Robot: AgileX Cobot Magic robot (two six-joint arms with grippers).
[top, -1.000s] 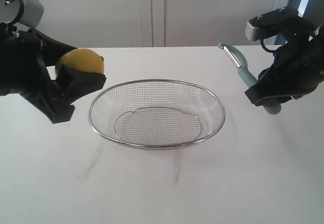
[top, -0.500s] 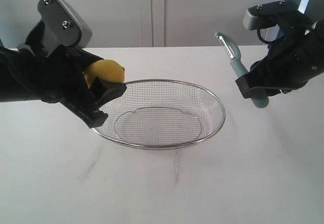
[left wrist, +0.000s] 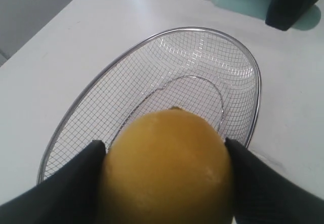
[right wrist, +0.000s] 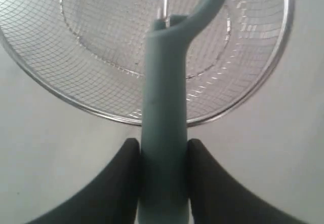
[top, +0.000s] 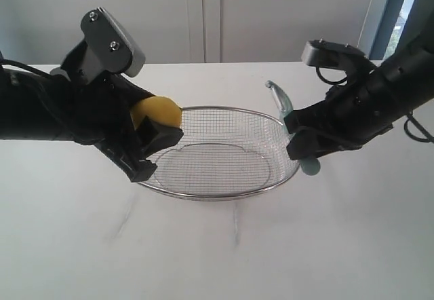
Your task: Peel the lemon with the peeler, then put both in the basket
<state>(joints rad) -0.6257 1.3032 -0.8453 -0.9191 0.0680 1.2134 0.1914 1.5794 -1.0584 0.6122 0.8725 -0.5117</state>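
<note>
The yellow lemon [top: 156, 113] [left wrist: 167, 168] is clamped between the black fingers of my left gripper [top: 150, 132] [left wrist: 164, 155], held above the left rim of the wire-mesh basket [top: 210, 190] [left wrist: 147, 51]. My right gripper [top: 303, 142] [right wrist: 163, 150] is shut on the pale teal handle of the peeler [top: 286, 113] [right wrist: 164, 133]. The peeler's blade head points over the basket's [right wrist: 76, 95] right rim. The basket itself holds nothing.
The basket stands in the middle of a white table [top: 217, 246]. A pale wall with a door seam [top: 203, 15] runs behind the table. A blue window frame [top: 386, 11] shows at the back right.
Both arms have swung inward toward the basket. The lemon has come from the far left to the basket's left rim, and the peeler from the right to its right rim.
</note>
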